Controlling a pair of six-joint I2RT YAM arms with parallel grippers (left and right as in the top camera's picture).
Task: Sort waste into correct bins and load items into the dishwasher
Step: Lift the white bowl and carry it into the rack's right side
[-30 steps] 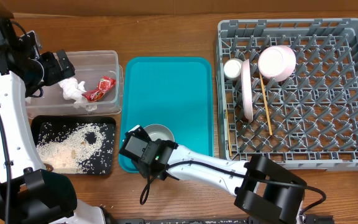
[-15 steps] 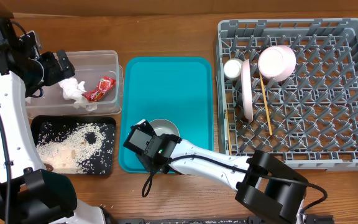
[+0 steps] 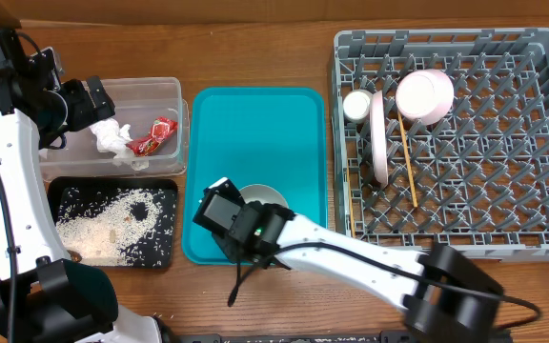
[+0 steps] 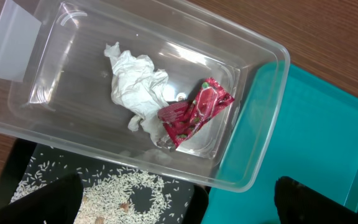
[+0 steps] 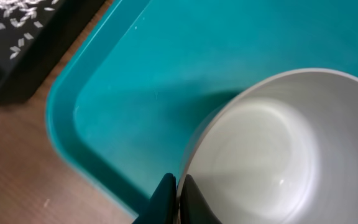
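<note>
My right gripper [image 3: 241, 214] is shut on the rim of the small white bowl [image 3: 263, 197] over the teal tray [image 3: 255, 133]; the wrist view shows the fingers [image 5: 178, 198] pinching the bowl [image 5: 272, 149]. The clear tub [image 3: 151, 95] holds the white tissue [image 3: 111, 141] and red wrapper [image 3: 153, 135], also seen in the left wrist view: tissue [image 4: 135, 87], wrapper [image 4: 194, 111]. The black tray [image 3: 160, 191] holds rice grains [image 3: 112, 224]. My left gripper [image 3: 82, 103] hangs open above the tub. The grey rack [image 3: 484, 171] holds the pink plate [image 3: 378, 138], pink bowl [image 3: 425, 95], cream cup [image 3: 356, 105] and a chopstick [image 3: 407, 164].
The wooden table [image 3: 255, 48] surrounds everything. The tub [image 4: 253, 124], black tray [image 4: 110, 193] and teal tray [image 4: 303, 143] lie close together at the left.
My right gripper has closed and moved up and slightly right over the teal tray, carrying the white bowl with it. The left arm has not moved.
</note>
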